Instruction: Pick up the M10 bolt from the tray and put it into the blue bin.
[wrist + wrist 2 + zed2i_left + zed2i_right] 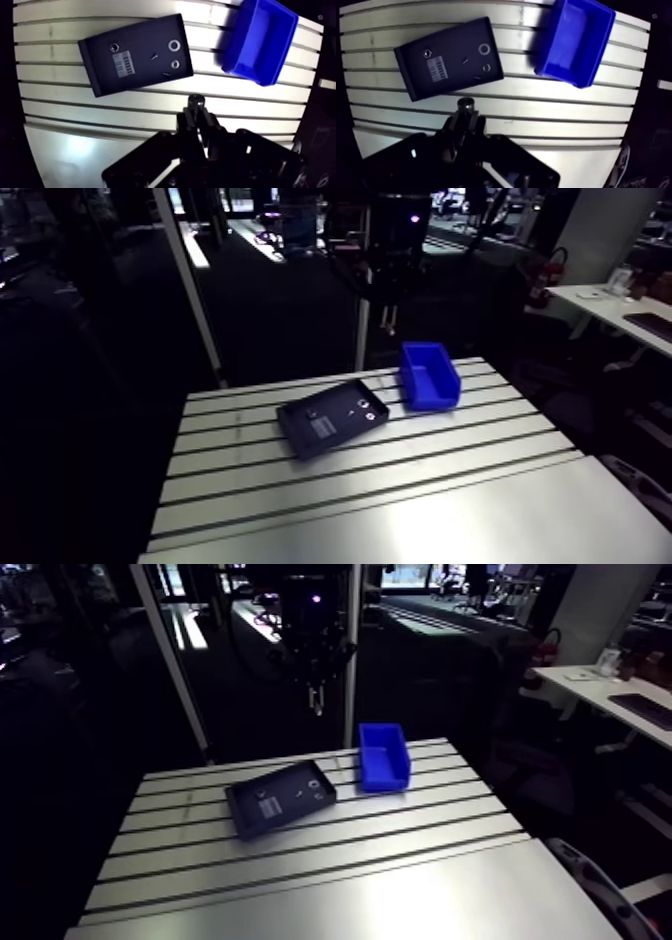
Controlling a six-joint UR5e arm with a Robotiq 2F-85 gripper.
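note the gripper (196, 111) raised well clear of the table (150, 111), above bare slats just off one long edge of the black tray (145, 77). read the fingers as drawn close together, pinching a short dark cylinder with a round pale-rimmed top at their tips; take this for the m10 bolt (196, 99), though too small and dim to confirm thread or head form. record the bolt, on that reading, as off the tray and in the grip, not yet over the blue bin (239, 37).

place the tray near the middle of the table's far edge, lying askew to the slots, and the bin just beside it toward the far right corner, apart from the tray, open side up. see nothing inside the bin. count on the tray a white label (124, 63), a ring-shaped washer (174, 45), a smaller nut (175, 64) near it, another round piece (114, 47) toward the opposite end, and two slivers too small to name.

judge the pick as done and the carry as the step in hand. expect the next move to call for a sideways traverse across the tray's end until directly over the bin's mouth, then a descent inside its walls before parting the fingers, so as to avoid a bounce off the rim.
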